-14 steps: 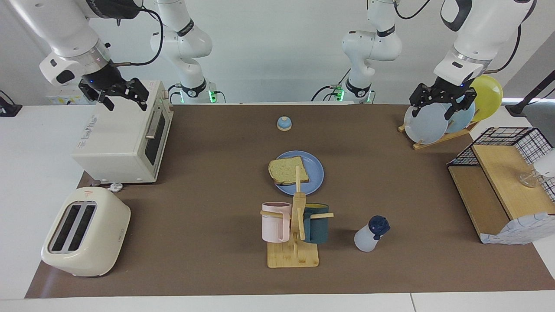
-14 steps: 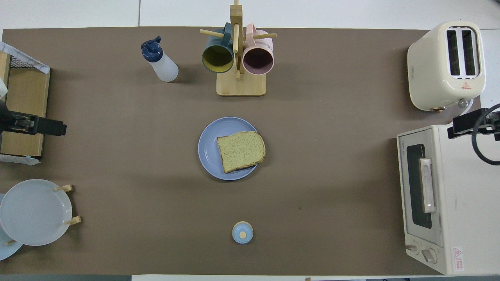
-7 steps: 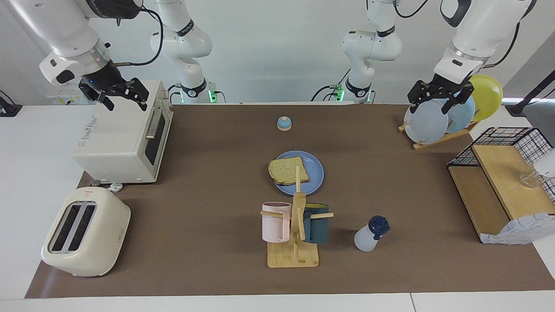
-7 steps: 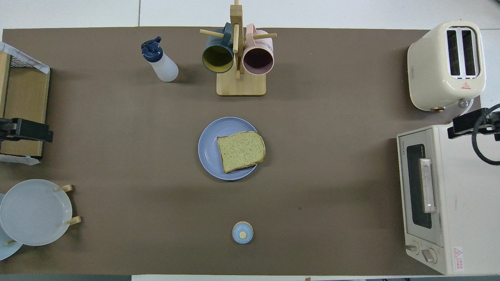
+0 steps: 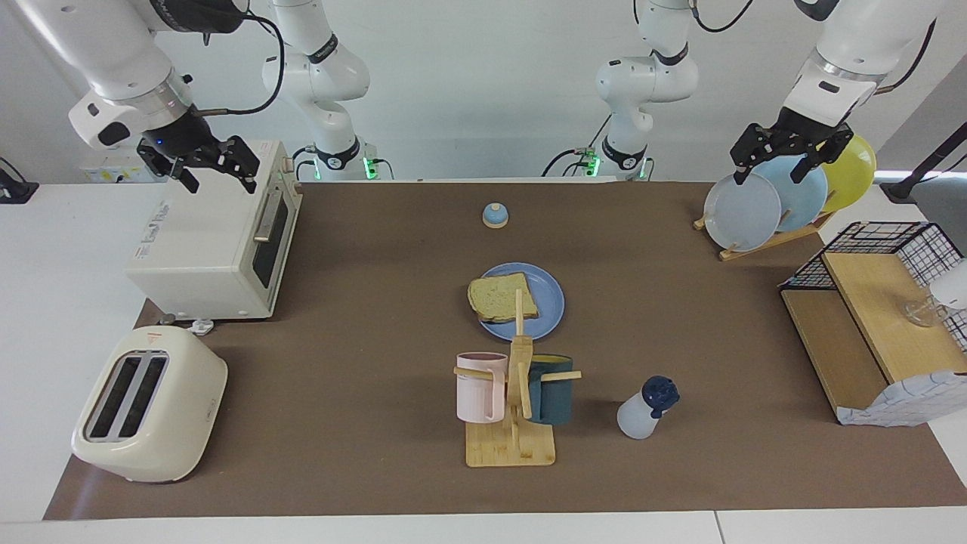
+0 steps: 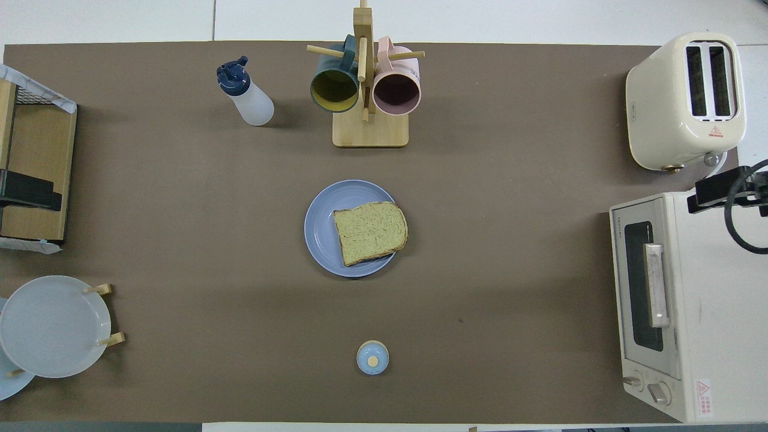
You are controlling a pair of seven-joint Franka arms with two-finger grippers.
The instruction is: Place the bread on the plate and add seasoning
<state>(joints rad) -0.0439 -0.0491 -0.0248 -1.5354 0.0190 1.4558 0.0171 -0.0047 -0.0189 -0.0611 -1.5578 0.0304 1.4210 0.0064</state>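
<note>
Left fingers (image 5: pixel 786 155): spread wide and empty, in the upper right of the facing view, up in the air, farther from the robots than the wooden rack of pale blue and yellow plates (image 5: pixel 744 211).
Right fingers (image 5: pixel 202 162): spread wide and empty, in the upper left of the facing view, up over the top of the white toaster oven (image 5: pixel 219 238).
Left arm: comes down from the top right corner of the facing view; in the overhead view only a dark part shows at the left edge.
Right arm: comes down from the top left corner of the facing view.
Flat square slice of toast with brown crust (image 6: pixel 370 232): lies at mid-frame in the overhead view on the round medium-blue plate (image 6: pixel 321 231), overhanging the rim toward the right arm's end.
Translucent white plastic bottle with navy-blue cap (image 6: pixel 246 95): stands upright in the upper left of the overhead view, beside the wooden mug stand with a pink and a dark teal mug (image 6: pixel 370 129), farther from the robots than the plate.
Small blue-topped dome bell (image 6: pixel 372 357): lower centre of the overhead view, nearer to the robots than the plate.
Cream two-slot toaster (image 6: pixel 684 99): upper right of the overhead view.
Tabletop (image 6: pixel 510 240): covered by a brown mat.
</note>
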